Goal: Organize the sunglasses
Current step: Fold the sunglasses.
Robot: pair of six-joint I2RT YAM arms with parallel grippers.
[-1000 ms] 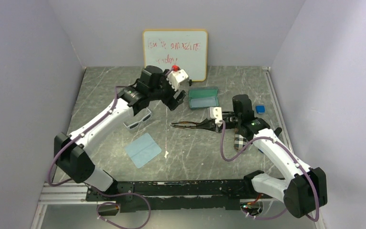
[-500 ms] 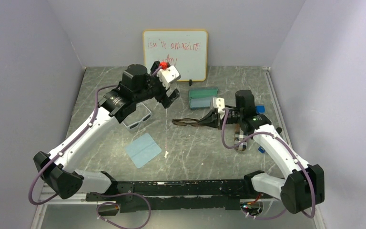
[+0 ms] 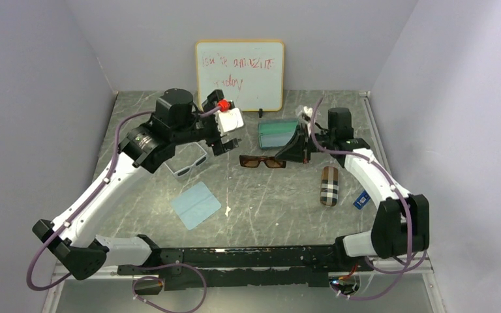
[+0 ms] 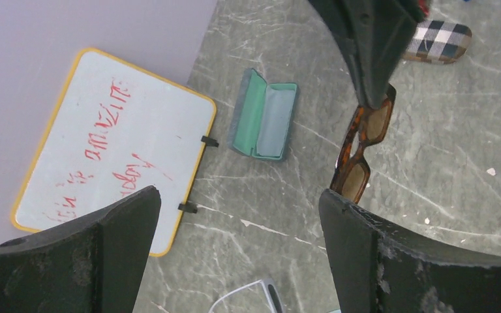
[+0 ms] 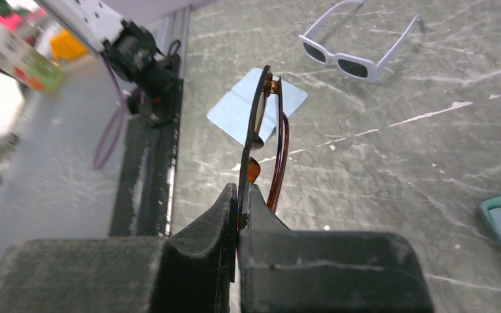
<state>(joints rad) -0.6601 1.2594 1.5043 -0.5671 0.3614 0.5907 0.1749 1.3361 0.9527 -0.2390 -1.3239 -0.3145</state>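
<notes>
Sunglasses [image 3: 263, 162], brown, held near open case [image 3: 278, 132].
Our right hand [image 5: 240, 195] pinches them by one end, probably for casing; left hand [image 4: 238, 208] gapes, empty.

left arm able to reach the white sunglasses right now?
Probably yes: the white sunglasses lie unfolded on the table well below the open, empty left pincer, with nothing on top of them or in between.

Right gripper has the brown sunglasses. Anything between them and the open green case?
Nothing visible. The brown sunglasses, pinched in the shut right gripper, are just on the near side of the open green case, whose inside looks empty. The open left gripper is off to the side, out of the path.
</notes>
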